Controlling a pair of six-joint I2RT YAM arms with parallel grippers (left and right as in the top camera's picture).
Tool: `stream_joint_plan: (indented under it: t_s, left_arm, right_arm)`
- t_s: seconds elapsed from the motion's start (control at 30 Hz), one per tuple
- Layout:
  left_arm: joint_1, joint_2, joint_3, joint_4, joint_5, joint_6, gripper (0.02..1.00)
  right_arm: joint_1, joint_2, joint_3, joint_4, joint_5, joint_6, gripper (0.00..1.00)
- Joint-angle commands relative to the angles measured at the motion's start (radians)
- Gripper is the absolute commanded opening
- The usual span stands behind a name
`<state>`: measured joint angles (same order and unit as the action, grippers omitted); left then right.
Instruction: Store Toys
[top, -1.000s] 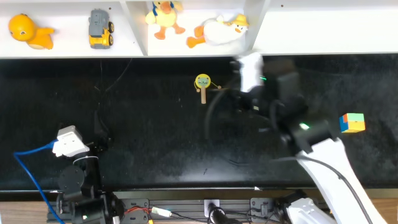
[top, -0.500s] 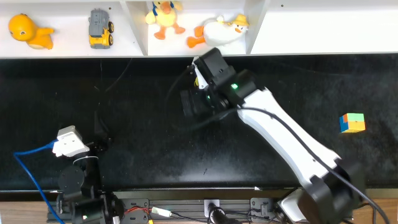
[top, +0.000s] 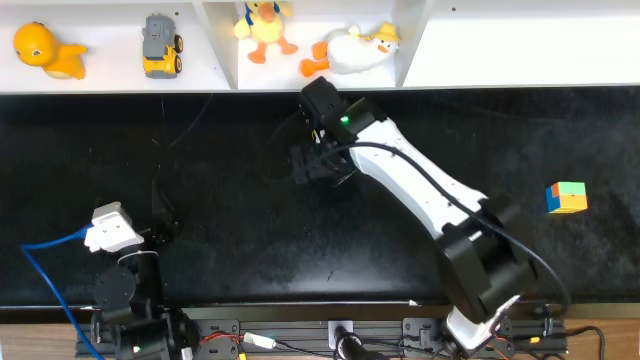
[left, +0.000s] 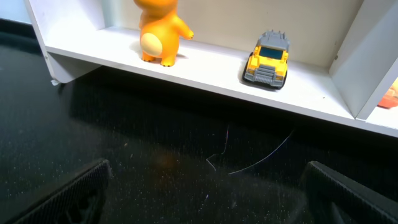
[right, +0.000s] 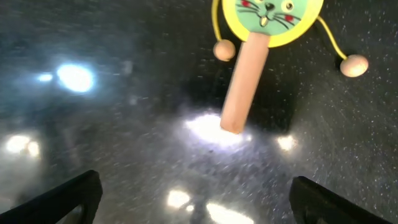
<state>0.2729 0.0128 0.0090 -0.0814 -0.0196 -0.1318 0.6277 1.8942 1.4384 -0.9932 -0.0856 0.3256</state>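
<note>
Rattle drum with a yellow rim, a green cat face and a plain wooden handle is seen in the right wrist view lying flat and face up on the black speckled worktop. Its long axis runs along the handle: the handle's free end points toward the right end effector and the round head points away from it. Two wooden beads on yellow strings are spread out, one on each side of the handle. The right end effector is held wide apart above the worktop, nothing is gripped, and the handle's end lies between the lines of the two fingers without touching them.

In the left wrist view, the left end effector is likewise spread wide and holds nothing. Beyond it, an orange rounded toy figure and a yellow and grey toy truck are seen standing apart on the white shelf.

From the top view, the right arm is seen reaching across to the upper middle of the worktop, just in front of the shelf. A yellow plush duck and a white plush goose are shown in the shelf's middle bay, and a multicoloured cube lies well apart at the worktop's right.
</note>
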Motion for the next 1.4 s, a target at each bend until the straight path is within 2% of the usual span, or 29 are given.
stream_joint_plan:
  t_s: [0.03,0.37,0.5,0.67,0.87,1.23,1.4]
  left_arm:
    - [0.006,-0.011,-0.001,-0.003,0.003,0.003,0.998]
    - [0.006,-0.011,-0.001,-0.003,0.003,0.003,0.998]
    - [0.006,-0.011,-0.001,-0.003,0.003,0.003,0.998]
    - [0.006,-0.011,-0.001,-0.003,0.003,0.003,0.998]
    - [0.006,-0.011,-0.001,-0.003,0.003,0.003,0.998]
    - [0.006,-0.011,-0.001,-0.003,0.003,0.003,0.996]
    - [0.006,-0.011,-0.001,-0.003,0.002,0.003,0.998]
  right_arm:
    - [-0.022,0.047,0.032,0.018,0.034,0.012,0.998]
    - [-0.055,0.115,0.031,0.083,0.023,0.007,0.947]
    - [-0.055,0.131,0.031,0.096,0.023,0.007,0.851]
    - [-0.055,0.137,0.031,0.109,0.024,-0.016,0.632]
    - [-0.055,0.146,0.030,0.109,0.024,-0.020,0.500]
    - [-0.055,0.181,0.029,0.109,0.019,-0.034,0.419]
    - [-0.054,0.199,0.029,0.108,-0.007,-0.034,0.255]
